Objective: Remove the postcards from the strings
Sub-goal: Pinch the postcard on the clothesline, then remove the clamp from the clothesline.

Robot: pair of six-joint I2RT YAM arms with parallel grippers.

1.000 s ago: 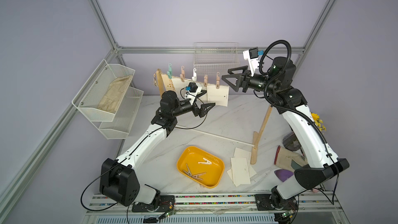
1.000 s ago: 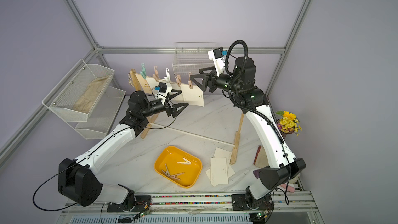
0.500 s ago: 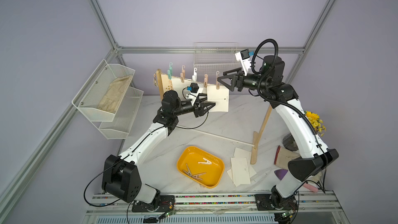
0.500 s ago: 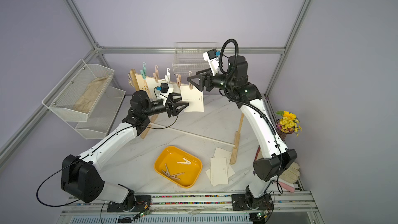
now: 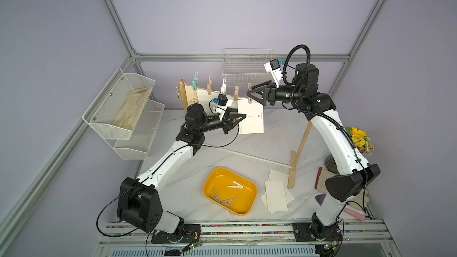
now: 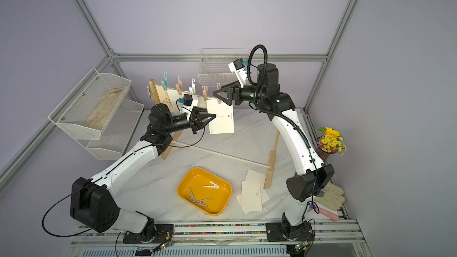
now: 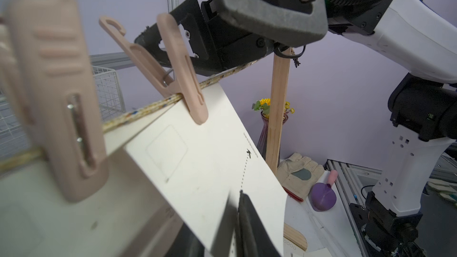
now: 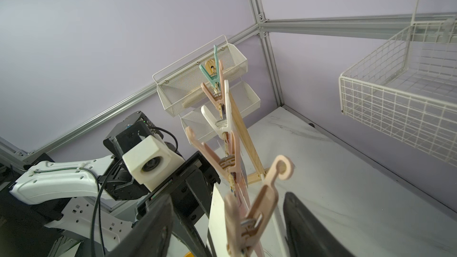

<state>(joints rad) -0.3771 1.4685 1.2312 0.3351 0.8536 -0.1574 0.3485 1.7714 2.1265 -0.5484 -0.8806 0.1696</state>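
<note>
**Left fingers close on the end postcard; right fingers stand open around its peg**

Nearest me, at 6 o'clock on the table (image 5: 272, 142), a yellow tray (image 5: 221, 181) holds a few loose clothespins (image 5: 223, 200). Just beside it, at 5 o'clock, a small heap of loose postcards (image 5: 275, 194) lies flat by the foot of the nearer wooden post (image 5: 300, 144).

Further in, about mid-table, the left arm's fingers (image 7: 247, 218) are closing on a hanging postcard (image 5: 251, 119), at the edge that faces 9 o'clock. This card hangs tilted below the string (image 7: 138, 113), pinned at its top by a pink clothespin (image 7: 183, 75). The right arm's fingers (image 8: 305, 228) come in from 3 o'clock and stand released, one on each side of that clothespin's handles, not squeezing it.

Beyond, toward 11 o'clock, more postcards (image 5: 204, 98) hang from the same string under teal, pink, white and pink pegs, up to the far post (image 5: 183, 92). Farthest off, at 12 o'clock, a white wire basket (image 5: 247, 70) sits on the back wall.
</note>
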